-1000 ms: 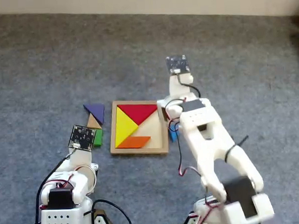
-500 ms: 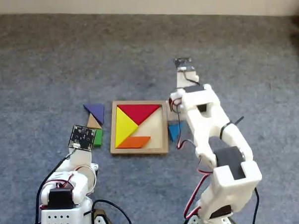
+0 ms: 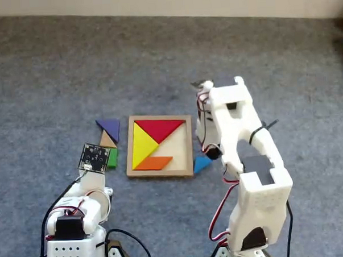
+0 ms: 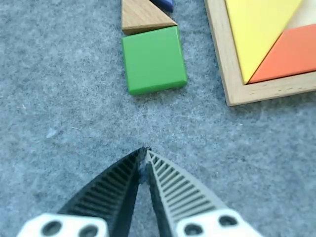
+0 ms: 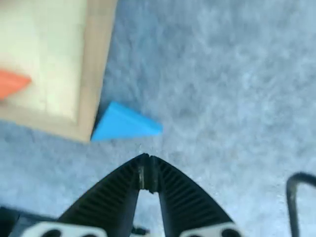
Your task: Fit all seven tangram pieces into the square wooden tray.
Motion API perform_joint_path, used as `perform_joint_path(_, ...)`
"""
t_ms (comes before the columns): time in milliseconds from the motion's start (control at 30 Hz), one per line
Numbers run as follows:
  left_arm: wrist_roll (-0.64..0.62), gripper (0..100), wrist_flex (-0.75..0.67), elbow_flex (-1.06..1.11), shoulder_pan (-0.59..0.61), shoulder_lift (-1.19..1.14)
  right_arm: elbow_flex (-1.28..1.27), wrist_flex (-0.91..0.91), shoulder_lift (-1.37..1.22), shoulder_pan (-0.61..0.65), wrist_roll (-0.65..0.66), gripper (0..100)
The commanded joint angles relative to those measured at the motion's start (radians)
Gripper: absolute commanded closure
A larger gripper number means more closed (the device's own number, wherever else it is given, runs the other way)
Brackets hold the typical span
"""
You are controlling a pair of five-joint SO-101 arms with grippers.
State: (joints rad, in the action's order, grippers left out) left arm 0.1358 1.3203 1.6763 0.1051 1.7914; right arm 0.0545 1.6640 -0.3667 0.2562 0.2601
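Square wooden tray (image 3: pixel 160 174) on grey carpet (image 3: pixel 282 55), small blue triangle piece (image 5: pixel 126 126) right at its outside corner, right gripper (image 5: pixel 147 170) pinched closed near it, right arm bent up high beside the tray, left gripper (image 4: pixel 144 157) closed near green square piece (image 4: pixel 154 59)

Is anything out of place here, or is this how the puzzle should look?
The blue triangle lies askew on the carpet, outside the tray, close by one outer corner. A purple triangle, a tan triangle and a green square also lie outside, on the tray's other side. Nothing looks damaged or spilled.
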Motion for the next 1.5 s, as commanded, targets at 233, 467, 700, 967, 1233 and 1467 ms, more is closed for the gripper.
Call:
perform_joint_path(233, 0.009, 99, 0.003, 0.019, -0.007, 0.031, 0.091, 0.074, 0.025, -0.012, 0.063, 99.4)
perform_joint_path(467, 0.009, 99, 0.003, 0.019, -0.007, 0.031, 0.031, -0.206, 0.001, 0.004, 0.057, 99.4)
perform_joint_path(700, 0.009, 99, 0.003, 0.019, -0.007, 0.031, -0.096, -0.219, -0.061, 0.016, 0.061, 99.4)
perform_joint_path(967, 0.009, 99, 0.003, 0.019, -0.007, 0.031, -0.143, 0.074, 0.054, 0.018, 0.064, 99.4)
perform_joint_path(1233, 0.009, 99, 0.003, 0.019, -0.007, 0.031, -0.355, -0.059, 0.302, 0.050, 0.063, 99.4)
perform_joint_path(1467, 0.009, 99, 0.003, 0.019, -0.007, 0.031, -0.654, -0.427, 0.576, 0.050, 0.115, 98.8)
